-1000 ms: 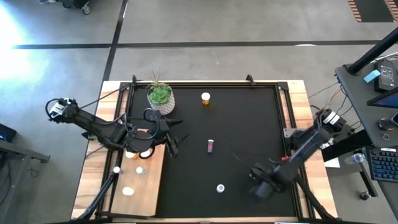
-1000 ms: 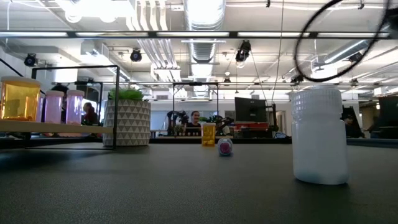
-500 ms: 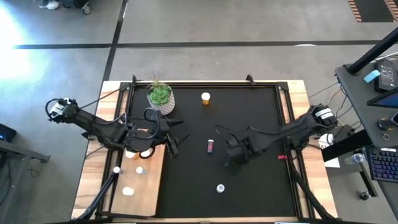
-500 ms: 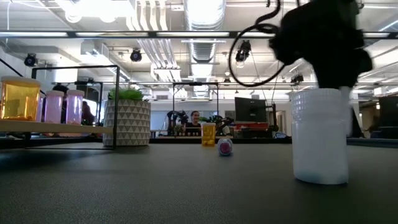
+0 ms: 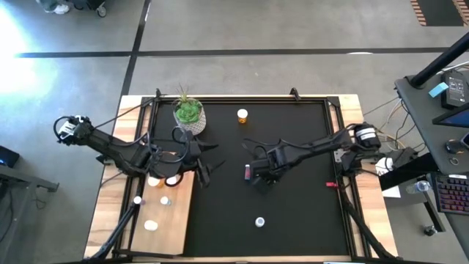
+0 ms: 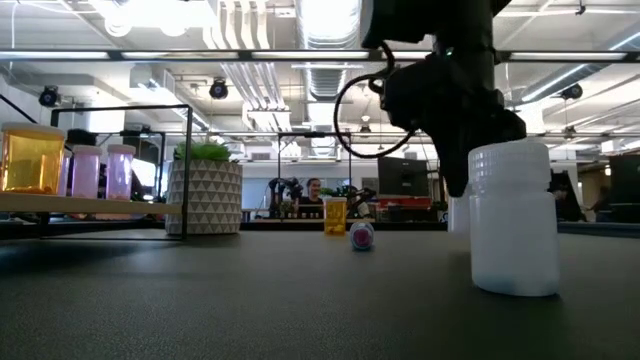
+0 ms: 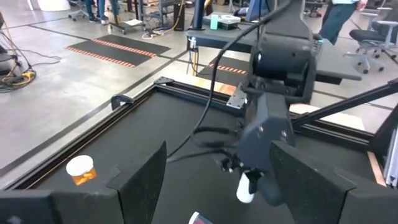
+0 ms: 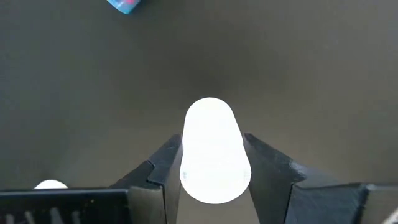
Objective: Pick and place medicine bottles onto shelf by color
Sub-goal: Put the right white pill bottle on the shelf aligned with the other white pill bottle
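Observation:
My right gripper (image 5: 258, 178) hangs over the middle of the black mat, shut on a small white medicine bottle (image 8: 211, 149). That bottle also shows below the fingers in the left wrist view (image 7: 245, 188). A pink bottle (image 5: 248, 171) lies on its side just left of it. An orange bottle (image 5: 242, 115) stands at the far edge. Another white bottle (image 5: 259, 221) stands on its base near the front. The light-wood shelf (image 5: 176, 220) at the left carries several bottles. My left gripper (image 5: 202, 166) stays open by the shelf's far corner. My right gripper pinches the white bottle by its two opposite sides (image 8: 186, 155) between its two fingers. The fingers come from above and point almost straight down. The bottle hangs upright below them, lifted clear of the mat.
A white speckled pot with a green plant (image 5: 189, 116) stands at the mat's far left, close to my left arm. A raised black frame (image 5: 242, 99) borders the mat. In the low view, orange and pink bottles (image 6: 85, 170) stand in a row on the shelf (image 6: 80, 205).
My right gripper has swung from the mat's near right part toward the far left, ending at the middle beside the pink bottle. Its wrist has turned on the way. The loose bottles on the mat have not moved.

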{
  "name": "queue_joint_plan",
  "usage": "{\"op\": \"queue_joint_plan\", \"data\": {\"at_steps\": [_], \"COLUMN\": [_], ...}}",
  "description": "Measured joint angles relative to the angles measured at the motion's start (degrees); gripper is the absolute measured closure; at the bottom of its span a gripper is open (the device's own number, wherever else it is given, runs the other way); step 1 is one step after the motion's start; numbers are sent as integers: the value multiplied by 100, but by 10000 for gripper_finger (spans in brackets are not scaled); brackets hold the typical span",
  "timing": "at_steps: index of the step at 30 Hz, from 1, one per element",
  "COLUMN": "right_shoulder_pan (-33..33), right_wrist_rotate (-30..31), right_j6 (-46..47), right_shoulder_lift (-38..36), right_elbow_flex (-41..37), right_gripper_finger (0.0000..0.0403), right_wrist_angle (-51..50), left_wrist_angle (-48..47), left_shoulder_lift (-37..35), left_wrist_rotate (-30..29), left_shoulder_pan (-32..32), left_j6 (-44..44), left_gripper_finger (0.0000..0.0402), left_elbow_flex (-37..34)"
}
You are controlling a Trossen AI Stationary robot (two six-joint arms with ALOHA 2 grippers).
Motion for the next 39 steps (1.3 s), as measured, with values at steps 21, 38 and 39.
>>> {"op": "queue_joint_plan", "data": {"at_steps": [21, 38, 39], "right_shoulder_pan": [2, 1409, 1539], "right_wrist_rotate": [133, 1977, 1991], "right_j6": [-186, 795, 907], "right_shoulder_lift": [335, -1140, -1173], "right_elbow_flex": [536, 270, 224], "right_gripper_finger": [167, 160, 160], "right_wrist_angle": [-46, -716, -783], "left_wrist_angle": [-12, 373, 572], "left_shoulder_lift": [0, 1639, 1818], "left_wrist_rotate": [256, 978, 1049], "left_shoulder_pan": [123, 561, 559], "left_j6": [5, 240, 350], "left_gripper_finger": [132, 132, 132], "left_elbow_flex": [0, 0, 0]}}
